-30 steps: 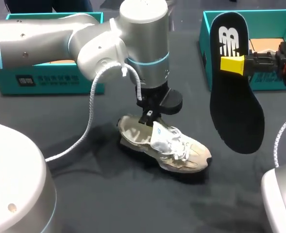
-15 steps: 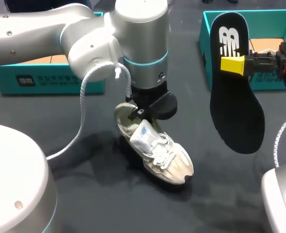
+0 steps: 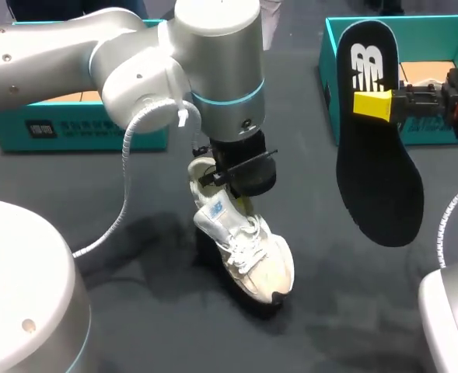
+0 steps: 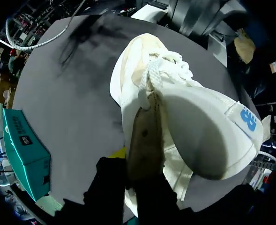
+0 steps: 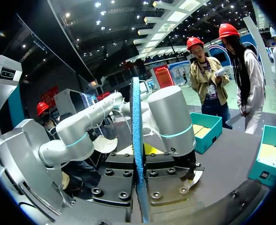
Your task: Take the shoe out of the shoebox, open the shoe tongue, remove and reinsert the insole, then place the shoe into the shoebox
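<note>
The left arm has lifted and swung the shoe (image 3: 240, 245) within the last second. Its heel now hangs raised under the wrist, and its toe has turned to point down at the bench (image 3: 135, 311), apparently still touching it. This tilt probably turns the shoe's opening up for the insole's return. The left gripper (image 4: 140, 164) seems clamped on the shoe's heel wall, though its fingertips are mostly hidden. To the right, the right gripper (image 3: 372, 105) has not moved. Its fingers are closed flat on the black insole (image 3: 372, 148), holding it upright in the air, well apart from the shoe.
</note>
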Motion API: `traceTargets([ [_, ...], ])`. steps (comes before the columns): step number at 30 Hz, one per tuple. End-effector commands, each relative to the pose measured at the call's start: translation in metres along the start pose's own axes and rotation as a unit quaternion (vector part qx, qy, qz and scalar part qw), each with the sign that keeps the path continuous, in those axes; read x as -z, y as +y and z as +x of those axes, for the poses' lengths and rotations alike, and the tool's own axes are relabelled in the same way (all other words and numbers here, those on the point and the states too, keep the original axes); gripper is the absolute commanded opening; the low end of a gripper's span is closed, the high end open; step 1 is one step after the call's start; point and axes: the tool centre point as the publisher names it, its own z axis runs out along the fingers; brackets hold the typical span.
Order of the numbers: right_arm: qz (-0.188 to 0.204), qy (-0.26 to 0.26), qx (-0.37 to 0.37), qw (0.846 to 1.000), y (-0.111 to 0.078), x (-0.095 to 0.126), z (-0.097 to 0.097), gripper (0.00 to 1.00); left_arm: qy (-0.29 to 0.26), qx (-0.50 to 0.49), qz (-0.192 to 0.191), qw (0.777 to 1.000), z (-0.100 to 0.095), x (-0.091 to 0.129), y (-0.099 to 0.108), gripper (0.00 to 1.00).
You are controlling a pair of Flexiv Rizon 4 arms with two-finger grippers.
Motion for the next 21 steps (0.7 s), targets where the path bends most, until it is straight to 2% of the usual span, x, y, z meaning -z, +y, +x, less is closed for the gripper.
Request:
traceTargets([
  [1, 0.001, -0.003, -0.001, 1.000, 0.003, -0.006, 0.004, 0.00, 0.000, -0.042, 0.009, 0.999, 0.002, 0.008, 0.007, 0.00],
  [8, 0.001, -0.003, -0.001, 1.000, 0.003, -0.006, 0.004, 0.00, 0.012, -0.085, -0.008, 0.996, -0.001, 0.009, 0.007, 0.00],
  [13, 0.001, -0.003, -0.001, 1.000, 0.003, -0.006, 0.004, 0.00, 0.015, -0.121, -0.013, 0.992, -0.001, 0.009, 0.000, 0.00],
  [21, 0.001, -0.003, -0.001, 1.000, 0.003, -0.006, 0.004, 0.00, 0.037, -0.159, -0.015, 0.986, -0.002, -0.013, -0.010, 0.00],
])
